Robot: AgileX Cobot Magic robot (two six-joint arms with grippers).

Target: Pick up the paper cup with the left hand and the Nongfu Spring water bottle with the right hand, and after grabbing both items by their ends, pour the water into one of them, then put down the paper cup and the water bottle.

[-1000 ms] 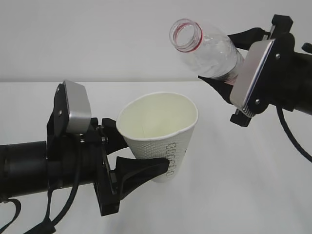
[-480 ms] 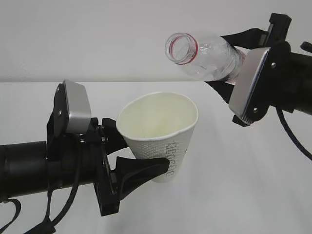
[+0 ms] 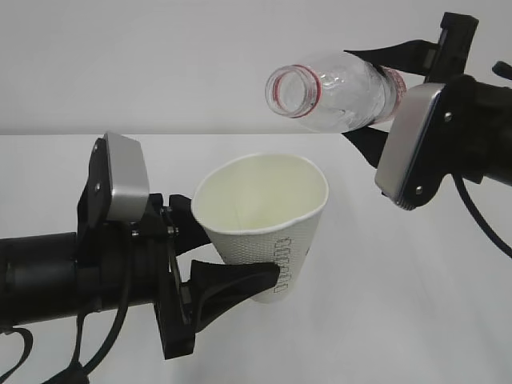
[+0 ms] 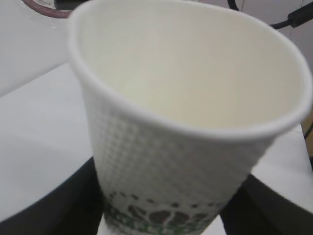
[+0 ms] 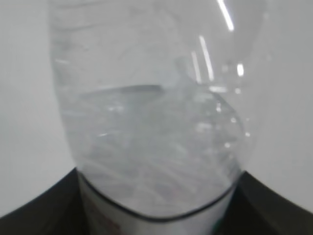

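White tabletop point(image 3: 416, 320), pale wall behind. Both arms raised above it, facing each other.

Right hand point(image 3: 376, 104): clamped around the body of the Nongfu Spring water bottle point(image 3: 336, 90), fingers above and below it near the label end. Bottle held high at upper right, uncapped mouth with its red ring pointing left and toward the camera. Since a second ago the neck has dropped: it stood angled up, and now lies close to level, mouth a shade lower and further left, nearer the space above the cup. Right wrist view: water point(image 5: 151, 142) pooled in the bottle, surface line visible partway up. No stream leaves the mouth.

Left hand point(image 3: 232, 276): closed on the lower part of the paper cup point(image 3: 260, 216), one finger wrapped across the front up to the lettering. Cup held clear of the table, left of centre, tilted so its open mouth leans away from the bottle. It has barely moved over the same second.

Cup interior, left wrist view: pale, faintly yellowish; cannot tell whether any liquid sits at the bottom.

Judgement: pick-up of both items is done; the tilt toward pouring is under way. The mouth still sits up and slightly right of the rim, so more tilt, perhaps a little leftward travel, seems needed before water lands inside.
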